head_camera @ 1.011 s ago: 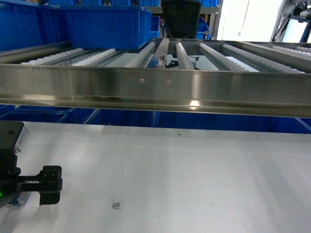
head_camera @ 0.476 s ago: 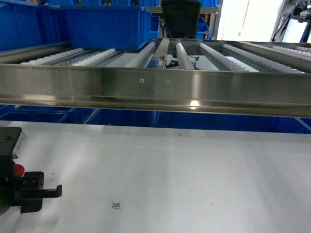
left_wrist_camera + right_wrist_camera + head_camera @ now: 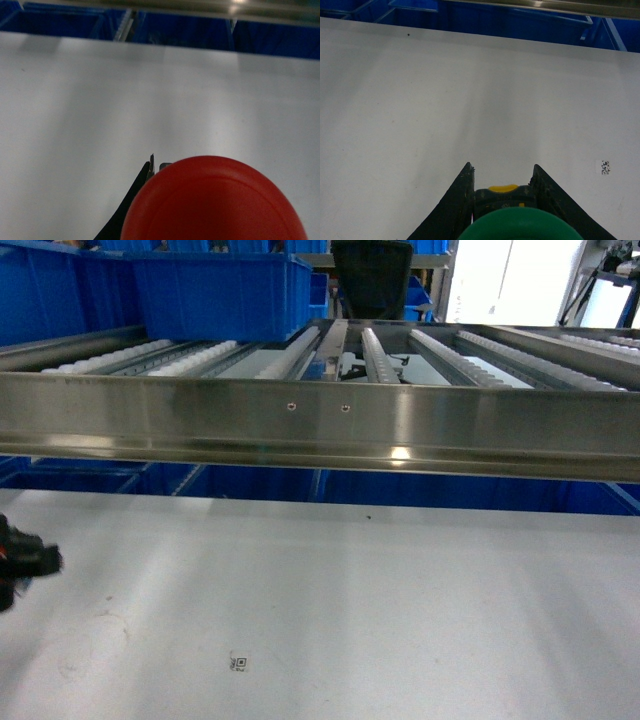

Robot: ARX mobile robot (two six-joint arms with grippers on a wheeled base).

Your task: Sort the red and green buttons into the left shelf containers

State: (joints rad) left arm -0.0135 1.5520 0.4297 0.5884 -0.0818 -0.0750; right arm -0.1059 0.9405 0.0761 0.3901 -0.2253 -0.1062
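The red button (image 3: 215,202) fills the bottom of the left wrist view, its cap close to the lens. My left gripper (image 3: 200,172) is shut on it; one black finger (image 3: 132,205) shows beside the cap and the other is hidden. In the head view this gripper (image 3: 25,560) is a dark blur at the far left edge, above the table. My right gripper (image 3: 502,171) is shut on the green button (image 3: 520,226), its two fingers pressing the black body with a yellow mark; it is out of the head view. Blue containers (image 3: 220,290) stand on the upper left shelf.
A steel roller rack with a wide front beam (image 3: 320,420) crosses the head view above the white table (image 3: 380,580). More blue bins (image 3: 100,478) sit under the rack behind the table. A small code sticker (image 3: 239,663) lies on the table, also the sticker (image 3: 605,167).
My left gripper has moved left and up with the red button, from the lower left of the table to the far left edge of the head view.
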